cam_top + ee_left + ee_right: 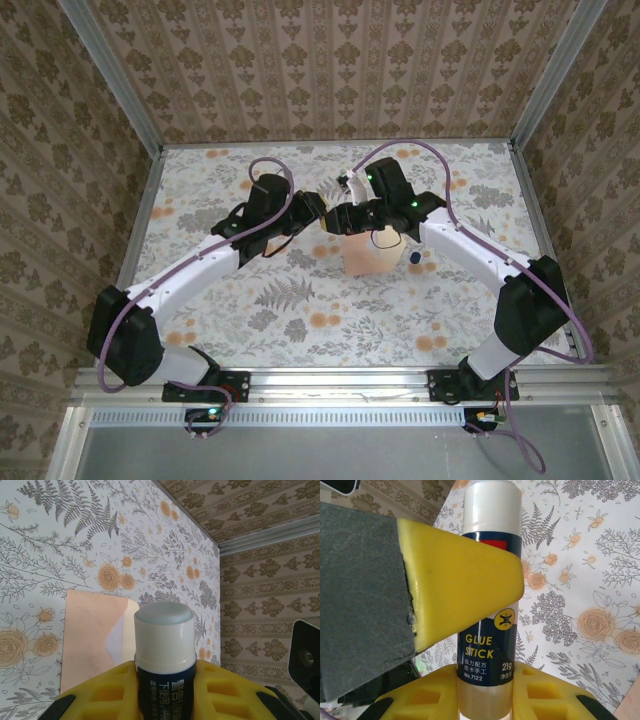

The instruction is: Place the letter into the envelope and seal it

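While the left claw [166, 682] and right claw [485, 687] both clamp one glue stick [489, 645], the peach envelope [90, 640] lies flat on the surface [50, 555] beneath the right arm's wrist, nearer to the right arm.

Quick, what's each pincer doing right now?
Left pincer: closed on the glue stick.
Right pincer: closed on the same glue stick, at its clear bottom end.
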{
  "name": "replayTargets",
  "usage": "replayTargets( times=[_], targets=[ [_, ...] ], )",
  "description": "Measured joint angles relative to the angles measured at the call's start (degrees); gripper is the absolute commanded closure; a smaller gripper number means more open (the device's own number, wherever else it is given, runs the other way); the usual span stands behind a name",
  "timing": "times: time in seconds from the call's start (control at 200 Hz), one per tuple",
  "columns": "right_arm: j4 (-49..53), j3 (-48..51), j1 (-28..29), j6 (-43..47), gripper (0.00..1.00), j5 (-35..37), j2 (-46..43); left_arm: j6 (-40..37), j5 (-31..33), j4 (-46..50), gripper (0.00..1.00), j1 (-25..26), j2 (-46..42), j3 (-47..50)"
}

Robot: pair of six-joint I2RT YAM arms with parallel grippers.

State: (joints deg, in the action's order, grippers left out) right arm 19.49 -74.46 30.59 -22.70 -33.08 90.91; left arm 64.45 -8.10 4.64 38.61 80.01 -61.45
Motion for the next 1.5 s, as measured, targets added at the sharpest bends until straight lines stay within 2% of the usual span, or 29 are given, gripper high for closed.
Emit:
replayTargets(
  times=[0.11, 0.28, 0.655, 0.97, 1.155, 1.215, 1.295, 1.425, 1.5],
  targets=[
    [-1.8, 0.9, -0.5, -1.2, 0.81, -1.6, 0.0, -0.9, -1.0, -1.7, 1.0, -0.6, -0.8, 1.3],
    [-8.2, 3.0, -2.1, -5.9, 0.82, -8.2, -0.1, -4.4, -3.9, -7.1, 1.0, -2.4, -3.7, 4.7],
    [-32.9, 6.5, -5.0, -24.7, 0.82, -23.5, -0.7, -13.3, -16.6, -24.1, 1.0, -6.8, -8.1, 7.9],
    [-53.5, 6.7, -6.1, -41.2, 0.81, -30.2, -0.7, -11.5, -27.5, -44.1, 1.0, -8.5, -5.6, 8.0],
    [-60.9, 6.7, -6.5, -45.9, 0.76, -32.6, -0.7, -8.6, -32.4, -51.4, 1.0, -8.7, -3.3, 6.4],
    [-60.6, 6.7, -6.5, -45.4, 0.68, -33.1, -0.8, -8.3, -33.3, -51.8, 1.0, -8.8, -3.1, 6.3],
    [-55.8, 6.4, -6.6, -42.5, 0.51, -32.9, -1.2, -8.5, -34.7, -51.6, 1.0, -9.1, -3.0, 6.3],
    [-32.7, 0.7, -6.4, -27.7, 0.3, -26.3, -3.8, -10.1, -35.0, -48.7, 1.0, -9.6, -3.6, 7.0],
    [-19.4, -3.3, -5.9, -18.5, 0.26, -19.4, -6.1, -12.6, -33.0, -43.8, 1.0, -10.4, -5.4, 7.2]
  ],
)
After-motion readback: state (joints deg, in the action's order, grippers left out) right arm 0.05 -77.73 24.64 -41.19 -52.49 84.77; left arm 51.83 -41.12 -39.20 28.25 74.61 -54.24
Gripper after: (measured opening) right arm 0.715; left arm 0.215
